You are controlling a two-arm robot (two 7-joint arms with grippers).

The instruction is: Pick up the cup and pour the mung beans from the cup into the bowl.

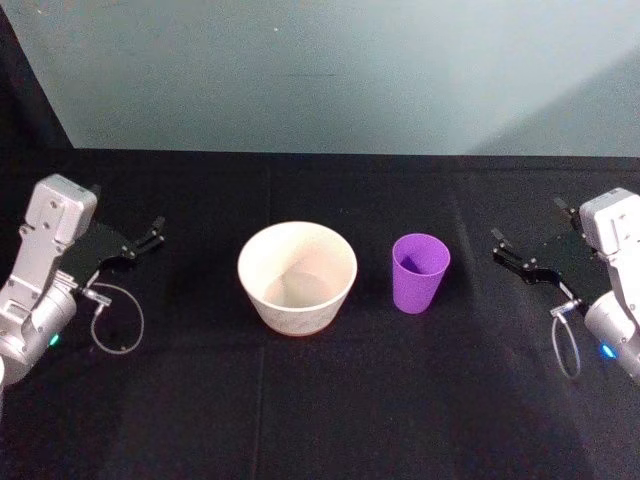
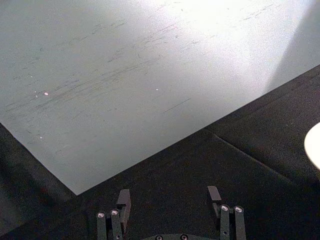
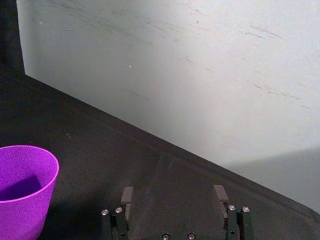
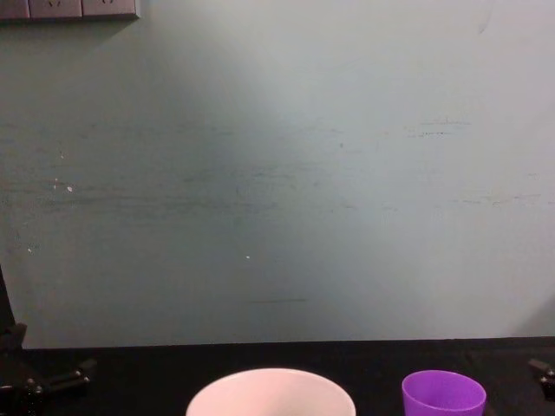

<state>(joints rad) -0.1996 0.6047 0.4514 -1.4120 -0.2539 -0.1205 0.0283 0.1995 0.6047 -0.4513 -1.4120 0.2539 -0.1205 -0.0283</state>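
Note:
A small purple cup (image 1: pixel 420 272) stands upright on the black table, just right of the wide pale bowl (image 1: pixel 297 277) at the table's middle. The cup (image 3: pixel 22 187) also appears in the right wrist view and the cup (image 4: pixel 443 393) at the chest view's lower edge beside the bowl's rim (image 4: pixel 270 392). Inside the cup I cannot make out any beans. My right gripper (image 1: pixel 522 250) rests open at the right, apart from the cup, fingers (image 3: pixel 127 196) empty. My left gripper (image 1: pixel 148 235) sits open at the left, away from the bowl.
A pale grey-green wall (image 1: pixel 330 70) rises right behind the table's far edge. A strip of the bowl's rim (image 2: pixel 314 145) shows in the left wrist view. Cable loops hang by each wrist (image 1: pixel 118 320).

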